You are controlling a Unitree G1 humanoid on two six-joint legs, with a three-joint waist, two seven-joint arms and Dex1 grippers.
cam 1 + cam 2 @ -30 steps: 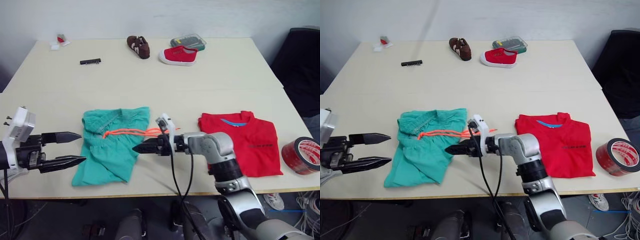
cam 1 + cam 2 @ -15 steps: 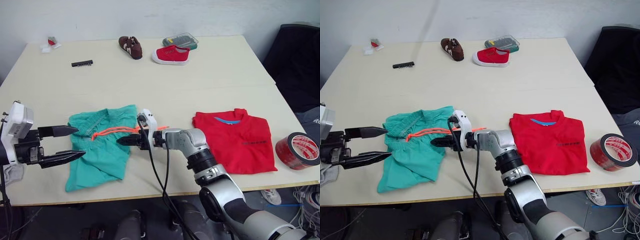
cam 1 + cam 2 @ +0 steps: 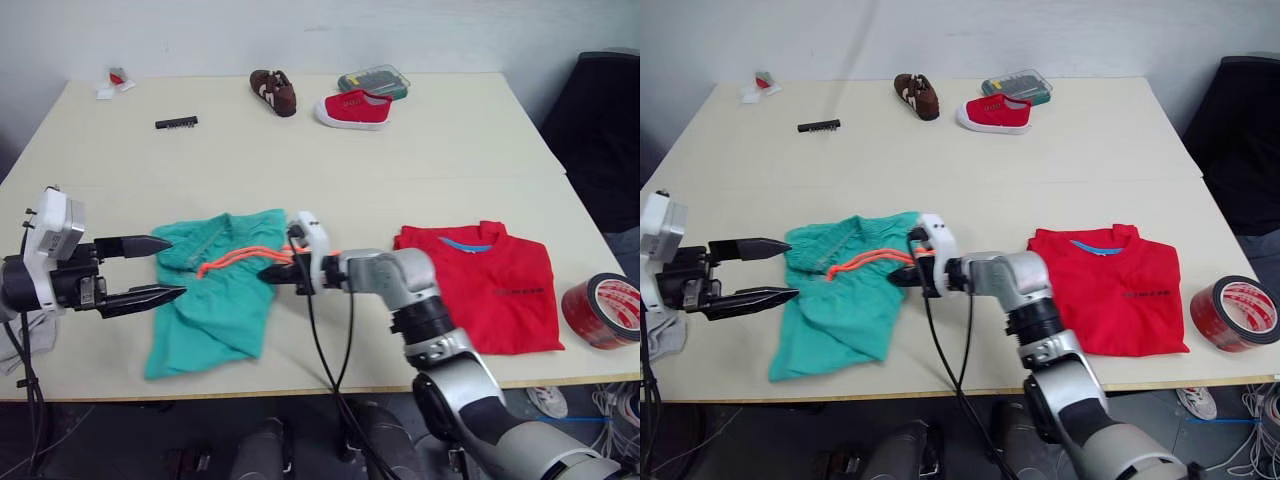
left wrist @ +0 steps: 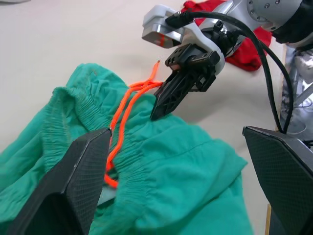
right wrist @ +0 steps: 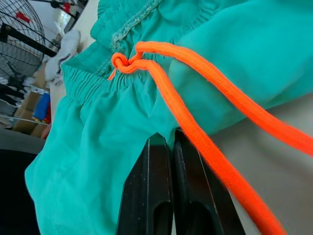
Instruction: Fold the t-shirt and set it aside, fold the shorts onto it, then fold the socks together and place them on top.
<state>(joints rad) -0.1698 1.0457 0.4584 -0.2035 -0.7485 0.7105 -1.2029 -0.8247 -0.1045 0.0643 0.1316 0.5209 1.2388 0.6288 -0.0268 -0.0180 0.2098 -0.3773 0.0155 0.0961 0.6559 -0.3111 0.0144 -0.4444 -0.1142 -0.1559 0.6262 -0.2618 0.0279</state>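
Note:
The teal shorts lie crumpled near the table's front edge, and the orange drawstring trails toward their right side. My right gripper is shut on the shorts' right edge, just under the drawstring; its fingertips press together at the fabric. Beside the waistband at the shorts' left side, my left gripper is open and holds nothing. The red t-shirt lies folded flat to the right. A pale grey sock lies at the front left, under my left arm.
A roll of red tape sits at the front right edge. At the back stand a red shoe, a brown shoe, a clear box, a black strip and small bits.
My right gripper's fingers have closed at the shorts' right edge. My left gripper stays open beside the shorts. The camera view has shifted.

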